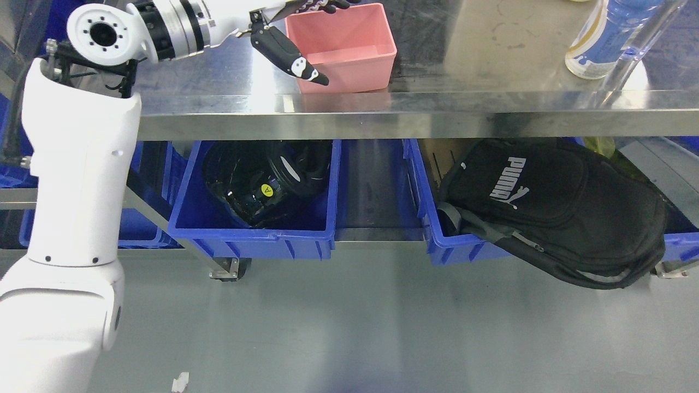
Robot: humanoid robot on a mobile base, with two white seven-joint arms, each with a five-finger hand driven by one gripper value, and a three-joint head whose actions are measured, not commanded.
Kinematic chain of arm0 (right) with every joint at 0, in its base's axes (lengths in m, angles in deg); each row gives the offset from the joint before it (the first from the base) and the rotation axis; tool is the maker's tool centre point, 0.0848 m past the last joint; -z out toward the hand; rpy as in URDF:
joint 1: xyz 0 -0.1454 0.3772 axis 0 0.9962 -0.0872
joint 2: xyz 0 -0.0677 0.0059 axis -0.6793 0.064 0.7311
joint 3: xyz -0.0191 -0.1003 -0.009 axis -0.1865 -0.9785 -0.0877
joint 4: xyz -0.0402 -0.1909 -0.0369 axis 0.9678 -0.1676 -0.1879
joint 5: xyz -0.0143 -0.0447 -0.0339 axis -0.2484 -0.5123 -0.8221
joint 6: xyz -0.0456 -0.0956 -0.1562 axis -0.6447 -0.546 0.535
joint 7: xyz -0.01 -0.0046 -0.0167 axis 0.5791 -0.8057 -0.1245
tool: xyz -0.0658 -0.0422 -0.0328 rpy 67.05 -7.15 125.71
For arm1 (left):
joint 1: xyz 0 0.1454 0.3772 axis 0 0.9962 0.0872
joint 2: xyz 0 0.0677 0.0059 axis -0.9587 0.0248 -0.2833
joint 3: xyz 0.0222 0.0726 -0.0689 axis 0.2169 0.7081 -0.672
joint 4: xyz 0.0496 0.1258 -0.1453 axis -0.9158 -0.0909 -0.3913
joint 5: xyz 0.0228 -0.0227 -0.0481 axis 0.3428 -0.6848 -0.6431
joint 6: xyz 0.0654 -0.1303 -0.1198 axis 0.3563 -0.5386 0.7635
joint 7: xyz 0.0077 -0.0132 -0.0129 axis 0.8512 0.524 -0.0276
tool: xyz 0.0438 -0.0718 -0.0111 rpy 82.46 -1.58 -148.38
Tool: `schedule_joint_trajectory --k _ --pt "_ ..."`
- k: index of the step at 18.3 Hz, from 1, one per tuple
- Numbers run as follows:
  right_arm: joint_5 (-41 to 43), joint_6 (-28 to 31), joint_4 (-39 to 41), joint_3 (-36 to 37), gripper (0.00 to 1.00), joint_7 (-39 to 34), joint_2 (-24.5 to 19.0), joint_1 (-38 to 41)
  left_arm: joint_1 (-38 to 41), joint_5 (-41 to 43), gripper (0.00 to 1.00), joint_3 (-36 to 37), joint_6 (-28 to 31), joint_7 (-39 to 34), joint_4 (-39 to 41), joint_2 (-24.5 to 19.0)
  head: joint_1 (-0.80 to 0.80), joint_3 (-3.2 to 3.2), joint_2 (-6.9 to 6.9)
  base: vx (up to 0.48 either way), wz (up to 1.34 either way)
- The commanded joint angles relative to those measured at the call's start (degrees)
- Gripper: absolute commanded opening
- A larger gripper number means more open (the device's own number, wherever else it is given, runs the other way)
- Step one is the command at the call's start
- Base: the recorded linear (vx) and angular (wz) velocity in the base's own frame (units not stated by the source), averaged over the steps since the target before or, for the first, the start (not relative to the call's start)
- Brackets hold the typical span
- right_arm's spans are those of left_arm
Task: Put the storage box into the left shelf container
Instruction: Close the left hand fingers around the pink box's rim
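Observation:
The pink storage box (349, 52) stands open-topped and empty on the steel table (469, 71), near its front edge. My left arm rises along the picture's left side and bends right, bringing my left hand (311, 38) to the box's left wall. The black thumb (289, 57) lies spread along the box's left front corner, while the other fingertips (327, 5) reach the far rim, partly cut off by the top edge. The box still rests on the table. On the shelf below stands the left blue container (251, 234), holding a black helmet-like object (262, 180). My right arm is out of view.
A second blue bin (437, 240) at the lower right holds a black backpack (557, 207) that hangs over its front. A bottle stands at the table's front right. The table's front lip (382, 117) overhangs the shelf bins. Grey floor lies in front.

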Motion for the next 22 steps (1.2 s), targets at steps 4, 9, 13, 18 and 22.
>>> schedule_joint_trajectory --k 4,9,13,18,22 --pt "1.2 -0.1 1.0 0.0 1.00 0.0 1.0 -0.2 -3.1 5.3 0.88 5.3 0.0 0.9 -14.2 6.5 0.00 0.00 0.00 0.000 0.00" --pt "1.2 0.0 1.0 0.0 1.00 0.0 1.0 -0.3 -3.8 6.7 0.77 4.6 -0.4 1.7 -18.2 7.7 0.00 0.00 0.00 0.000 0.00" --pt "1.2 0.0 1.0 0.0 1.00 0.0 1.0 -0.2 -4.0 7.0 0.55 2.4 -0.7 3.3 -19.6 8.2 0.00 0.00 0.00 0.000 0.00" --pt "1.2 0.0 1.0 0.0 1.00 0.0 1.0 -0.3 -4.0 7.0 0.16 -3.7 -6.0 7.1 -21.4 8.5 0.00 0.00 0.00 0.003 0.04" --pt "1.2 0.0 1.0 0.0 1.00 0.0 1.0 -0.2 -3.8 6.2 0.00 -12.9 -10.0 7.2 -22.2 10.6 0.00 0.00 0.00 0.008 0.06"
